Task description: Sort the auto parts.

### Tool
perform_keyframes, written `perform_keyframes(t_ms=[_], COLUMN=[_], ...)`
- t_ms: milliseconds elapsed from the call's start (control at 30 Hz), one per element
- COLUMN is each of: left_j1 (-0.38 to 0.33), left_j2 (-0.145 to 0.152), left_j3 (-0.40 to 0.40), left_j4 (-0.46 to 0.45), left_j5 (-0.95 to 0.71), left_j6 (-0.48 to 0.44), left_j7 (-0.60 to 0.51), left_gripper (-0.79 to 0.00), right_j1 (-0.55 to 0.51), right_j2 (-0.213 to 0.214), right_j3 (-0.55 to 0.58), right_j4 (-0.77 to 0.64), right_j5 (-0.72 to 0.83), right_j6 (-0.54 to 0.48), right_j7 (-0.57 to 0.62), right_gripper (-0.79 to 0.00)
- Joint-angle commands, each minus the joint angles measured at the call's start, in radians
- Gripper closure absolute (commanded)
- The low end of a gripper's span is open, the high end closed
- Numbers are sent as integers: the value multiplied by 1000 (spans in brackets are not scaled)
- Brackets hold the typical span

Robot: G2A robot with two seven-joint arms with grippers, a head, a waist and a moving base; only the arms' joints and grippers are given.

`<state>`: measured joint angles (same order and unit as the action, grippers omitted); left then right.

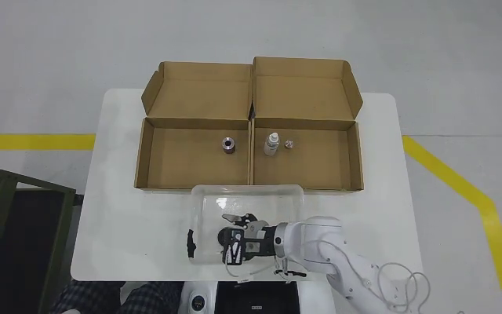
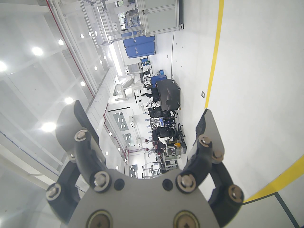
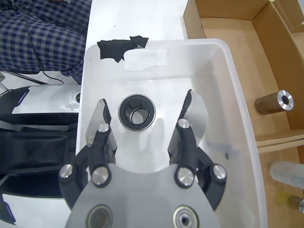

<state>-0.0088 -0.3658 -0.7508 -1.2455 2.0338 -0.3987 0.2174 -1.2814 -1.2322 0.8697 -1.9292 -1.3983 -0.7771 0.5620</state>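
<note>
The white desk (image 1: 118, 220) carries two open cardboard boxes side by side on its far half, the left box (image 1: 180, 166) and the right box (image 1: 321, 161). A clear plastic bin (image 1: 247, 187) sits just in front of them at the near edge.

My right gripper (image 3: 146, 97) hangs over the left half of the bin with its fingers spread wide and nothing in them. My left gripper (image 2: 142, 110) is off the desk, pointing out at the room, its fingers also released and empty.

A steel cylinder (image 1: 227, 144) stands in the left box. The part I'm after is the black ring bearing (image 3: 137, 112). It stands on end on the bin floor with its bore facing up, between my right fingers but touching neither, and closer to one of them. A small pale bottle-shaped part (image 1: 271, 143) and a tiny round part (image 1: 289, 144) sit in the right box, near its left wall.

I judge the bearing to be rigid metal, heavy for its size, with a smooth outer wall. It shouldn't crush, but it could slip or skate on the slick plastic. I'd centre the fingers on it first, then pinch across the outer wall at mid-height, squarely opposite each other, and close firmly.
</note>
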Motion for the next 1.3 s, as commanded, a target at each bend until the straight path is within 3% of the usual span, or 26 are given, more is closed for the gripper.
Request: perform_keyframes(t_ms=[0, 633, 967, 1033, 1100, 1167, 1267], left_j1=[0, 0, 0, 0, 0, 0, 0], left_j2=[0, 0, 0, 0, 0, 0, 0], left_j3=[0, 0, 0, 0, 0, 0, 0], left_j4=[0, 0, 0, 0, 0, 0, 0], left_j5=[0, 0, 0, 0, 0, 0, 0], left_j6=[0, 0, 0, 0, 0, 0, 0], left_j7=[0, 0, 0, 0, 0, 0, 0], left_gripper=[-785, -785, -785, -785, -785, -785, -785], right_j1=[9, 101, 142, 149, 155, 159, 163], right_j2=[0, -11, -21, -22, -23, -24, -24], right_j3=[-7, -80, -113, -118, -122, -125, -127], right_j4=[10, 125, 186, 195, 202, 205, 207], right_j5=[1, 18, 35, 37, 41, 43, 49], right_j6=[-2, -23, -7, -7, -6, -6, -8], right_j7=[1, 11, -11, -12, -12, -12, -10], right_gripper=[-563, -600, -542, -502, -391, -339, -145])
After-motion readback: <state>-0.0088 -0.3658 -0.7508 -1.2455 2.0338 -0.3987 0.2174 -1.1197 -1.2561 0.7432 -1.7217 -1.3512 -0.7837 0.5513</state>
